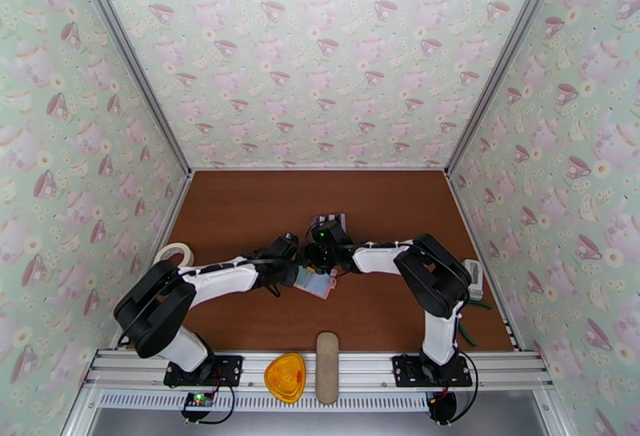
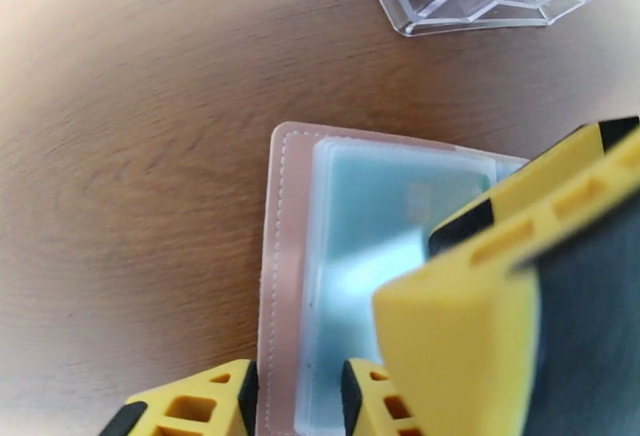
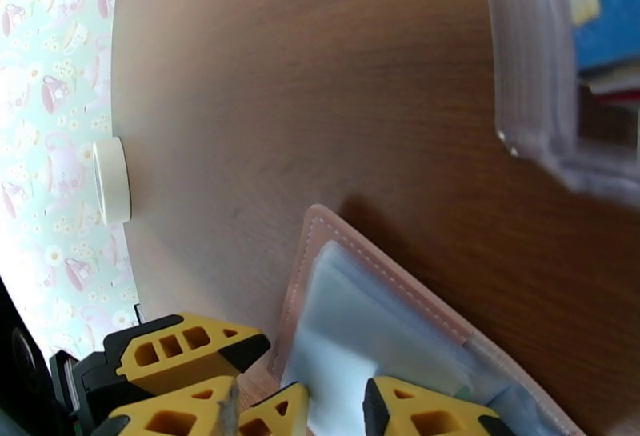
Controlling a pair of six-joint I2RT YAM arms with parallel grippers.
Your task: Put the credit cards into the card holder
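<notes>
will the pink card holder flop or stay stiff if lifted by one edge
Probably floppy: the card holder is a thin stitched cover with loose translucent sleeves fanning out. Those glossy sleeves look slippery, so a pinch may slip. Likely light, being thin.

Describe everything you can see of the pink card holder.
The card holder is a small pale pink wallet with white stitching along a rounded edge, looking like soft leatherette. It is open on the brown table, translucent plastic sleeves showing, a greenish card visible through them. The left tool straddles its stitched edge and the right tool straddles a sleeve; whether either pinches is unclear. The clear rack stands apart beyond it.
</notes>
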